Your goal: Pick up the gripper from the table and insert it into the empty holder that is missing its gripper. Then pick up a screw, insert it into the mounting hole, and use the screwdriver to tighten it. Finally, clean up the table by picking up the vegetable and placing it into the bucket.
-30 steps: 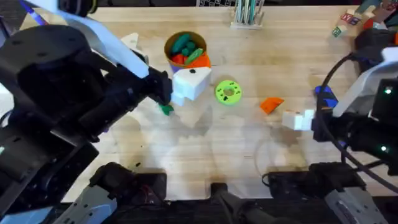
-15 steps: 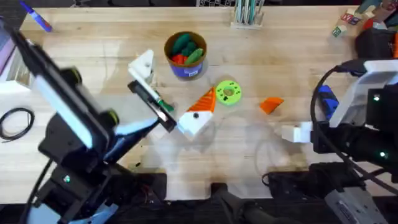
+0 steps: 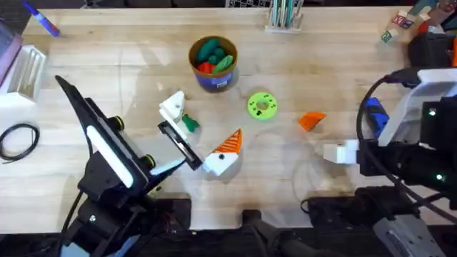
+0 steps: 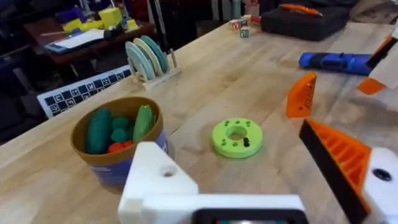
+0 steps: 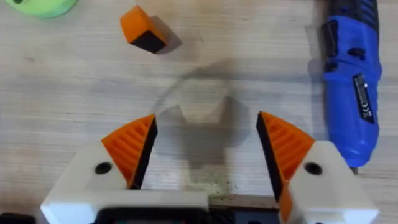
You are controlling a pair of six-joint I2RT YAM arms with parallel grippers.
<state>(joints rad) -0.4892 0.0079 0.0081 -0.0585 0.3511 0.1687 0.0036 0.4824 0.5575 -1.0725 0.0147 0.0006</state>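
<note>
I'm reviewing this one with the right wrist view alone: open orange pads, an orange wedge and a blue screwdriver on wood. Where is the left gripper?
Observer: The left gripper is wide open over the table, on the near side of a blue cup.
Operator: Anything near it?
Observer: A small green toy vegetable lies beside its white finger.
Operator: Are both of its fingers padded?
Observer: No. One carries an orange pad, and the white finger is bare.

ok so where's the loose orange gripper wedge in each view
Overhead: the wedge lies on the table, right of the lime-green disc.
Left wrist: it stands beyond the disc, before the screwdriver.
Right wrist: it lies ahead of the open jaws.
Shared landmark: the disc.
</note>
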